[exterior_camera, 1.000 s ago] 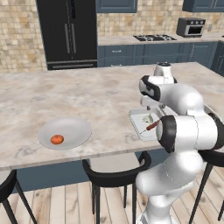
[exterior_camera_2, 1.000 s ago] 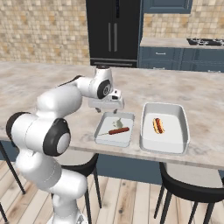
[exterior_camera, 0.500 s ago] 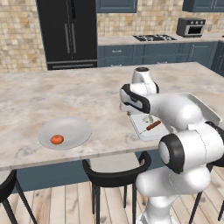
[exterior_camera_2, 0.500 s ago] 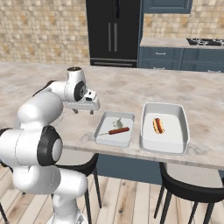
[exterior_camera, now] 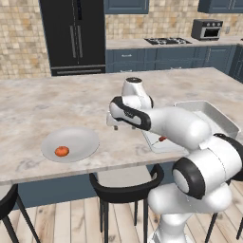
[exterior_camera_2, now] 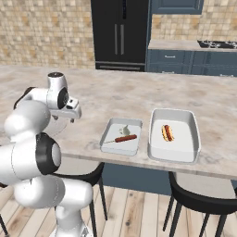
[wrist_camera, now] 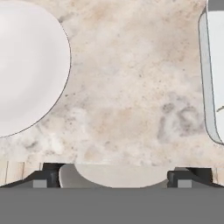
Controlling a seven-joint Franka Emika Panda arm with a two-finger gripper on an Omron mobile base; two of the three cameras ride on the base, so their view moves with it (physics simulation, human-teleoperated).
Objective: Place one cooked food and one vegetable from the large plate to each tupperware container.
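The large plate [exterior_camera: 76, 141] lies on the counter's left part with the orange-red tomato [exterior_camera: 61, 151] on it. My gripper [exterior_camera: 114, 123] hangs over bare counter between the plate and the small tray [exterior_camera_2: 121, 135], open with nothing between its fingertips [wrist_camera: 43, 177]. In the hand view the plate [wrist_camera: 26, 65] is at the left and the small tray's rim [wrist_camera: 209, 83] at the right. The small tray holds the sausage on a stick [exterior_camera_2: 122, 138] and the pale lumpy piece [exterior_camera_2: 124, 129]. Inside the larger tray [exterior_camera_2: 174, 148] lies the hot dog [exterior_camera_2: 167, 133].
The counter's front edge runs just below the trays and plate, with dark stools [exterior_camera: 124, 189] under it. A black fridge [exterior_camera: 73, 35] and blue cabinets stand far behind. My own arm hides much of the small tray [exterior_camera: 163, 144] in the left base view.
The arm has swung left, from above the small tray out over the bare counter toward the plate. The food items have not moved.
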